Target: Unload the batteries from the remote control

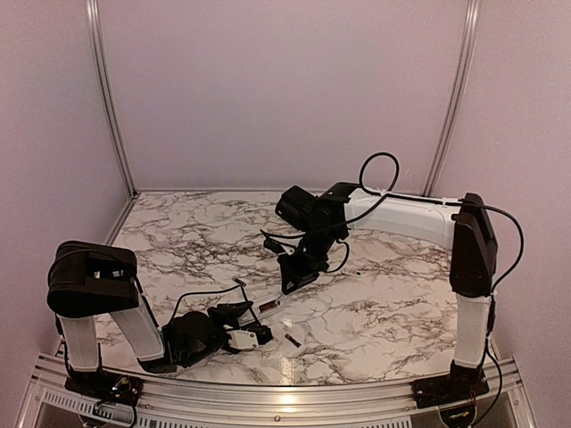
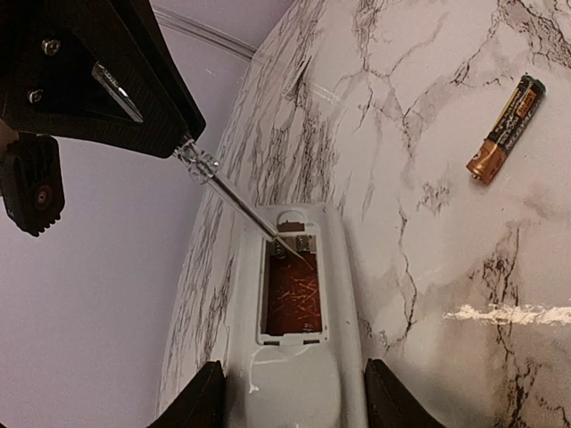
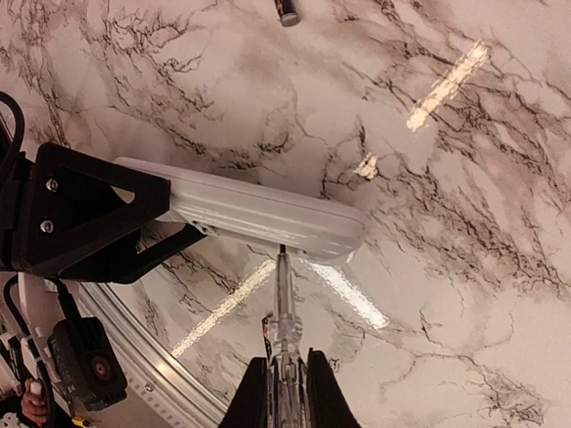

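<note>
A: So, remote (image 2: 294, 383)?
B: Sitting clamped in the left gripper (image 2: 293, 401), recess (image 2: 293, 299) facing up. Two batteries are lying on the table (image 2: 428, 267), well apart.
A: And the right gripper (image 3: 287, 392)?
B: Pinching a screwdriver (image 3: 284, 303); its tip is poking into the recess end.

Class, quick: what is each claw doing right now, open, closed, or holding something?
Left claw: closed on the remote control.
Right claw: closed on a clear-handled tool.
</note>
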Available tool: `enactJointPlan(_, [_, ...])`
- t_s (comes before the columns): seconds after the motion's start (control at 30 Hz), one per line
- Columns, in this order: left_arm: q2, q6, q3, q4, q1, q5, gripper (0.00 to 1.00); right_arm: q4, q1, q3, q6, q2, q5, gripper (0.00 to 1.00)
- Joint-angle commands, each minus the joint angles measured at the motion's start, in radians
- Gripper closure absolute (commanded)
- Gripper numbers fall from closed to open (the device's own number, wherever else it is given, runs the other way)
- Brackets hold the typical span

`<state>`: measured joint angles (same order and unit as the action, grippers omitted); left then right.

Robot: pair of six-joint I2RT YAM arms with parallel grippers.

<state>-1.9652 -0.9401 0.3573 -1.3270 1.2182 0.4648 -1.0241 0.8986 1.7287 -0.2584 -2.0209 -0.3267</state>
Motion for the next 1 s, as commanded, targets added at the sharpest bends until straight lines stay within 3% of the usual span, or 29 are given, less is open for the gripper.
enactJointPlan(0.0, [-0.014,0.022,0.014,-0.100,-0.002,-0.012,1.00,0.041,0.005,-0.026,-0.019,0.074,0.034,1.00])
enactJointPlan(0.5, [-0.012,0.039,0.023,-0.074,-0.002,-0.011,1.00,0.142,0.004,-0.176,-0.069,0.373,0.063,1.00])
enactJointPlan(0.77, [0.002,0.055,0.020,-0.068,-0.002,-0.036,1.00,0.257,-0.006,-0.192,-0.103,0.439,0.259,1.00])
enactJointPlan(0.97, [0.040,0.093,0.021,-0.013,-0.002,-0.062,1.00,0.551,-0.009,-0.367,-0.144,0.476,0.452,1.00])
